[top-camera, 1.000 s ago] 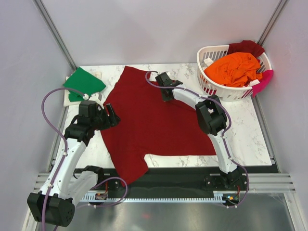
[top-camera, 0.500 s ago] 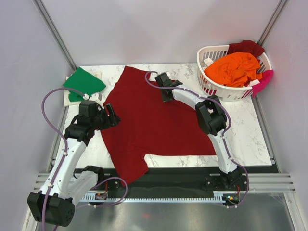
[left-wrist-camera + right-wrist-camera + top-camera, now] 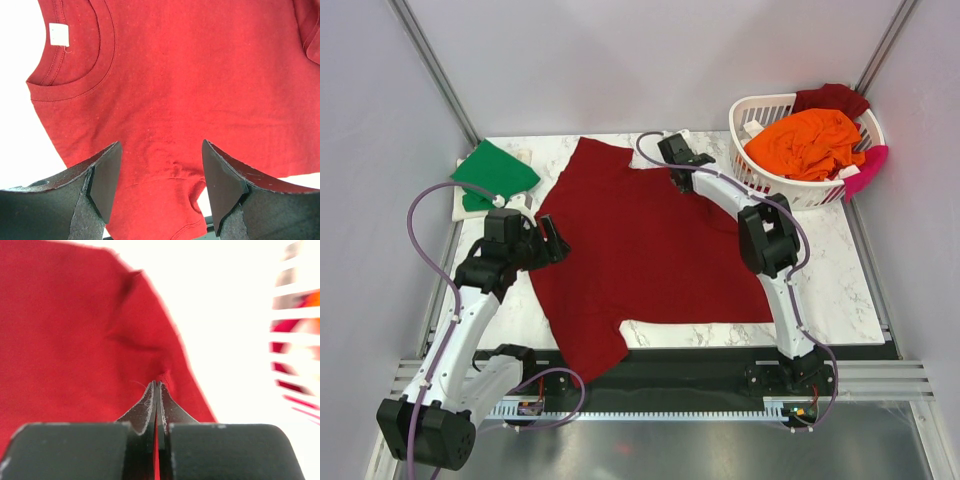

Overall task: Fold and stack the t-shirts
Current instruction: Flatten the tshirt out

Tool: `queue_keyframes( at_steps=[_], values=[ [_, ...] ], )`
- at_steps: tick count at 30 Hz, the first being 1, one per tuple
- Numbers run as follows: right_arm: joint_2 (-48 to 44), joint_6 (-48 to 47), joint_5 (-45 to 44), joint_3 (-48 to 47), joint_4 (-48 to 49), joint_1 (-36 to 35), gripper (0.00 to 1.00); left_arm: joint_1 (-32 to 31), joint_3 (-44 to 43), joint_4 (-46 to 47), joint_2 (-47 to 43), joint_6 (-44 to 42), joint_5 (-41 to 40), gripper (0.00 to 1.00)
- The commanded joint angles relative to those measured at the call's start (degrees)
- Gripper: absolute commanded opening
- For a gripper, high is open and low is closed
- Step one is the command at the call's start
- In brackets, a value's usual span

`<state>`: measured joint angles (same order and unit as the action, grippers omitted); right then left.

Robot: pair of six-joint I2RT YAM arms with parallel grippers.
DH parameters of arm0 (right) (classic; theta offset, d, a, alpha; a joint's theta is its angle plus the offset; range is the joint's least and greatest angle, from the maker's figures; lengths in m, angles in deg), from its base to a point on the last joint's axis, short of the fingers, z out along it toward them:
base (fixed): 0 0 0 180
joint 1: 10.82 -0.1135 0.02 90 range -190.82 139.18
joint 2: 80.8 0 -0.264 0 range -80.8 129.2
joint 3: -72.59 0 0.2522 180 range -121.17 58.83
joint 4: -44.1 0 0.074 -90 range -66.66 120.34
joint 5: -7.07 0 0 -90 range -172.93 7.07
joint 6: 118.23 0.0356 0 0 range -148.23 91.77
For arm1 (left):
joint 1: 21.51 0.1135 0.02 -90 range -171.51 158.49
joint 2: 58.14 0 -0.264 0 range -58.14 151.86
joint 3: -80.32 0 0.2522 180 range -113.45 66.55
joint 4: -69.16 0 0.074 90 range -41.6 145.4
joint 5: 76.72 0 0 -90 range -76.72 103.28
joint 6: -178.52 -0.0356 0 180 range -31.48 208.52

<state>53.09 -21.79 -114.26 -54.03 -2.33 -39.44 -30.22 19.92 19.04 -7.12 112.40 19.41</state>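
Large dark red t-shirt (image 3: 640,260) lies spread flat on the marble table (image 3: 830,270). It covers the middle, and one sleeve hangs over the near edge between my two bases. My right pincer (image 3: 678,155) is at the shirt's far right corner, closest to the basket (image 3: 760,185). In the right wrist view its jaws are pressed together on a pinch of the red cloth (image 3: 75,340), with a thin red line showing between them. The fabric puckers just beyond the tips (image 3: 157,385). So the right pincer is holding the shirt's edge, with bare table just to the right of it.

My left pincer (image 3: 552,243) is over the shirt's left edge, and its jaws stand wide apart. In the left wrist view red cloth (image 3: 200,75) fills the gap between the fingers (image 3: 105,175). The collar (image 3: 75,60) with its white label (image 3: 59,35) sits ahead and to the left. The left tips don't touch the cloth. Nothing is gripped there.

Green t-shirt (image 3: 495,172) is at the far left corner of the table, apart from the red one. Orange t-shirt (image 3: 805,140) is heaped in the white slotted basket at far right. The second dark red t-shirt (image 3: 830,97) is draped over the basket's back rim and the pink t-shirt (image 3: 865,172) hangs over its right side.
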Motion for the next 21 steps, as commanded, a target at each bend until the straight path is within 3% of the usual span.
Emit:
queue_keyframes(
  at_steps=[1,8,13,18,20,21],
  values=[
    [-2.05,-4.67,-5.93,-4.82,-0.21,1.81,0.0,0.1,0.05,0.32,0.3,-2.61,0.29,0.72],
    [1.55,-11.35,-9.27,-12.64,2.69,5.06,0.0,0.1,-0.04,0.32,1.09,-2.87,0.9,0.72],
    [3.05,-16.01,-8.66,-13.27,9.35,6.38,0.01,0.1,-0.04,0.41,1.36,-2.96,1.25,0.72],
    [7.69,-21.64,-12.52,-15.9,13.24,6.56,0.08,0.1,-0.04,0.41,1.97,-2.96,1.51,0.72],
    [9.45,-22.78,-14.8,-16.95,14.47,6.74,0.18,0.1,0.05,0.41,2.15,-2.96,1.52,0.72],
    [9.9,-23.13,-15.68,-17.13,14.99,6.74,0.36,0.1,0.05,0.41,2.32,-2.87,1.52,0.72]
  ],
)
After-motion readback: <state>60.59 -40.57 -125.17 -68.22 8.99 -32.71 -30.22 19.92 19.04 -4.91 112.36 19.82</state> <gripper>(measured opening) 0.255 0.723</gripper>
